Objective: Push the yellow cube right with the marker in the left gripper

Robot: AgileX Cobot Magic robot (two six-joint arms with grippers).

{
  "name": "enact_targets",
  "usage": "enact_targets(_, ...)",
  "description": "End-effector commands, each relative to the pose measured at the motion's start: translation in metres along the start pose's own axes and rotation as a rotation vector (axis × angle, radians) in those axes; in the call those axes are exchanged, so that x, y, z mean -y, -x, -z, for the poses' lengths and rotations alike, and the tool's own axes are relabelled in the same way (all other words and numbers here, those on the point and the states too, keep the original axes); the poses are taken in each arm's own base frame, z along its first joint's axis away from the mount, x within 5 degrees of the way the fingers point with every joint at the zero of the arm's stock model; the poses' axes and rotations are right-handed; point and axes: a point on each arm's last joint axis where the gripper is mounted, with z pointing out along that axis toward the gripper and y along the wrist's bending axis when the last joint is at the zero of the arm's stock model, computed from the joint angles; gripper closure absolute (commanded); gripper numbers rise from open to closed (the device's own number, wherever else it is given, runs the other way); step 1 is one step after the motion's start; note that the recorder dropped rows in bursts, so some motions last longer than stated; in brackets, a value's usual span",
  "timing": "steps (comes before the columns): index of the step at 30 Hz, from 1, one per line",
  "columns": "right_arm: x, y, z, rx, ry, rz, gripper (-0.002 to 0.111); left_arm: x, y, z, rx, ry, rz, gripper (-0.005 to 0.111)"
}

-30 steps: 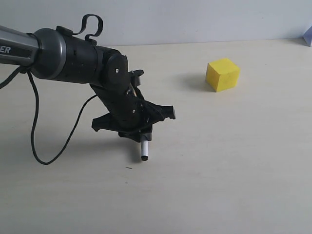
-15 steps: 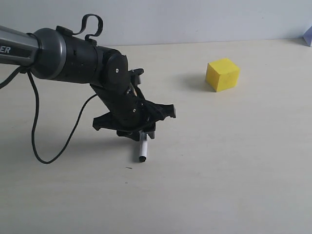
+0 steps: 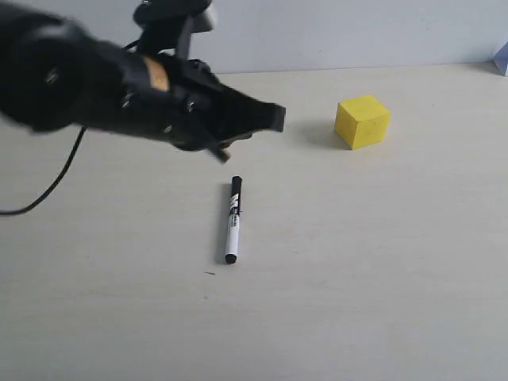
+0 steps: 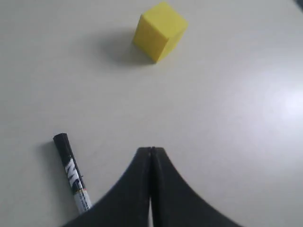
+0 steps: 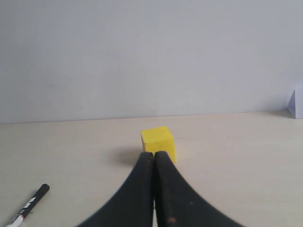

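The marker [image 3: 232, 220] lies flat and free on the table, black cap pointing away from the camera; it also shows in the left wrist view [image 4: 72, 172] and the right wrist view [image 5: 28, 205]. My left gripper [image 3: 275, 117] hangs blurred above the table, beyond the marker and left of the yellow cube [image 3: 362, 121], apart from both. Its jaws are pressed together with nothing in them [image 4: 150, 151]. The cube [image 4: 159, 31] sits well ahead of those jaws. My right gripper [image 5: 154, 155] is shut and empty, with the cube [image 5: 158, 140] just beyond its tips; it is out of the exterior view.
The left arm's black cable [image 3: 44, 190] trails over the table at the left. A pale purple-white object [image 3: 502, 55] sits at the far right edge by the wall [image 5: 295, 102]. The tabletop [image 3: 357, 278] is light wood.
The left gripper has let go of the marker and swung up and away from the table. The marker, already flat before, still lies flat. The cube has not moved.
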Motion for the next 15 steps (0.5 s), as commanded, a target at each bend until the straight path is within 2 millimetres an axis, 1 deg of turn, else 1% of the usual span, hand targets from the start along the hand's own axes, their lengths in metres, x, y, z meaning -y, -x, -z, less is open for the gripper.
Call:
enact_targets(1,0.0,-0.001,0.0,0.009,0.001,0.002,0.108,-0.012,-0.037,0.054,0.229,-0.065,-0.031,0.107)
enact_targets(2,0.0,-0.001,0.0,0.009,0.001,0.002,0.108,-0.017,-0.048,0.062,0.221,-0.061,-0.031,0.107)
enact_targets(4,0.0,-0.001,0.0,0.009,0.001,0.002,0.108,-0.024,-0.064,0.081,0.231,-0.066,-0.031,0.107)
enact_targets(7,0.0,-0.001,0.0,0.009,0.001,0.002,0.108,-0.031,-0.08,0.099,0.247,-0.073,-0.033,0.107)
enact_targets(11,0.0,-0.001,0.0,0.009,0.001,0.002,0.108,-0.035,-0.091,0.115,0.277,-0.086,-0.033,0.107)
enact_targets(15,0.0,-0.001,0.0,0.009,0.001,0.002,0.108,-0.035,-0.09,0.123,0.309,-0.099,-0.032,0.107)
